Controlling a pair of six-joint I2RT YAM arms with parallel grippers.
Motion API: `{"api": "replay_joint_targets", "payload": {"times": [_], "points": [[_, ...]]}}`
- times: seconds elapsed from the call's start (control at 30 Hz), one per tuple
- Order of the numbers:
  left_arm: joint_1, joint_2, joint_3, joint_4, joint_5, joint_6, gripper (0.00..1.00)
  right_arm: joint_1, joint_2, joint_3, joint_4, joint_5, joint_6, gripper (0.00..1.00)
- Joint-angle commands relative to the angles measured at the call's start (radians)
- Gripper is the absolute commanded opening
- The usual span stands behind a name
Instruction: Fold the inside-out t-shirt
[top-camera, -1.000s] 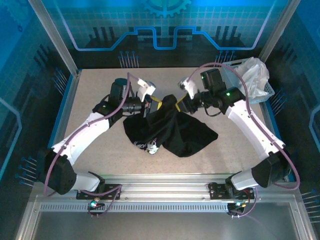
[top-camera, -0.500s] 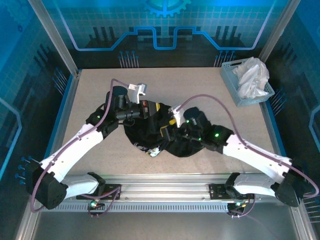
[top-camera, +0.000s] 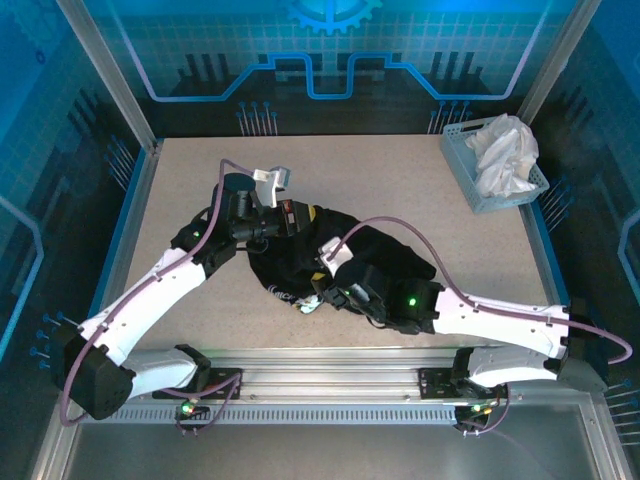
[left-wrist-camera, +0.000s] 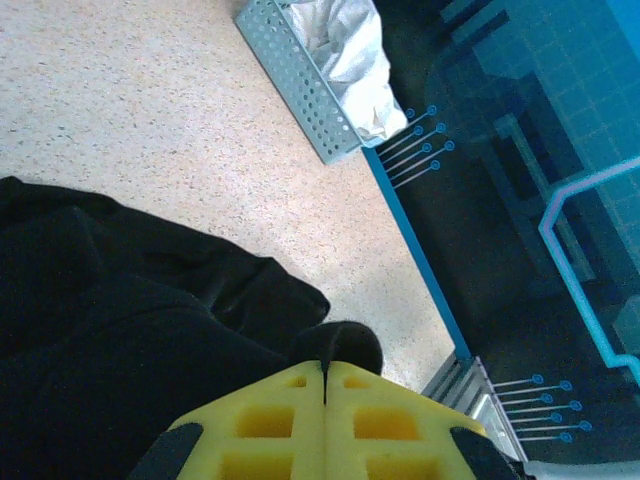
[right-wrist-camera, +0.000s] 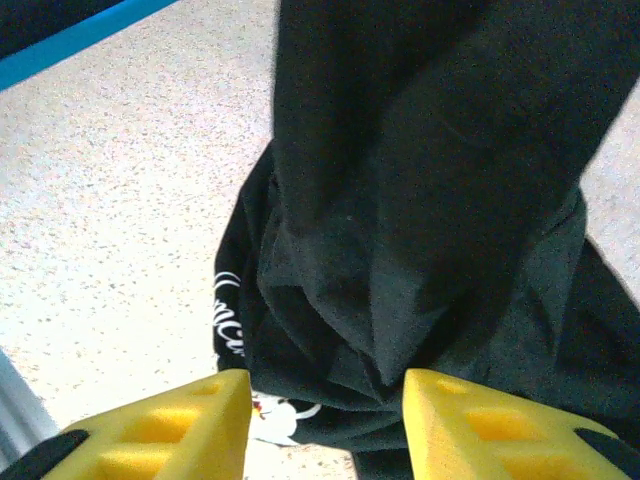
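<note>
The t-shirt (top-camera: 385, 250) lies heaped on the bench (top-camera: 200, 170), at mid-width and toward the near half. The left gripper (top-camera: 308, 216) sits at the heap's far left edge. The right gripper (right-wrist-camera: 325, 385) is over its near edge, with folds of the garment between and beyond its fingers. A basket (top-camera: 462, 160) stands in the far right corner of the bench, well apart from the heap, with a cloth (top-camera: 503, 150) in it.

T-shirt (right-wrist-camera: 400, 200) matt black cloth; table (top-camera: 400, 180) speckled, matt; basket (left-wrist-camera: 292, 85) perforated plastic.
</note>
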Motion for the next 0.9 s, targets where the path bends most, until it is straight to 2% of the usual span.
{"api": "replay_joint_targets", "payload": {"times": [0.0,0.07,0.17,0.3,0.43,0.57,0.6,0.73,0.8,0.87], "points": [[-0.001,0.001,0.017,-0.025,-0.033,0.009,0.00,0.039,0.010,0.041,-0.008,0.127,-0.047,0.36],[-0.001,0.003,0.022,-0.023,-0.031,0.009,0.00,0.039,0.031,0.045,0.008,0.103,-0.061,0.29],[0.000,-0.001,0.022,-0.023,-0.032,0.009,0.00,-0.003,0.056,0.044,0.039,0.027,-0.069,0.24],[-0.002,-0.011,0.020,-0.026,-0.034,0.010,0.00,-0.105,0.085,0.028,0.098,-0.122,-0.066,0.25],[-0.002,-0.016,0.023,-0.033,-0.034,0.017,0.00,-0.157,0.133,0.056,0.120,-0.159,-0.096,0.33],[-0.002,-0.020,0.025,-0.039,-0.036,0.023,0.00,-0.207,0.165,0.075,0.145,-0.204,-0.113,0.34],[-0.001,-0.021,0.025,-0.040,-0.035,0.024,0.00,-0.218,0.170,0.080,0.144,-0.211,-0.117,0.31],[0.009,-0.030,0.026,-0.070,-0.078,0.042,0.00,-0.286,0.131,0.072,0.140,-0.306,-0.154,0.08],[0.043,-0.043,0.014,-0.078,-0.085,0.041,0.00,-0.339,0.081,0.055,0.141,-0.438,-0.205,0.01],[0.096,-0.061,-0.011,-0.079,-0.080,0.029,0.00,-0.428,0.029,0.053,0.115,-0.694,-0.269,0.00]]}}
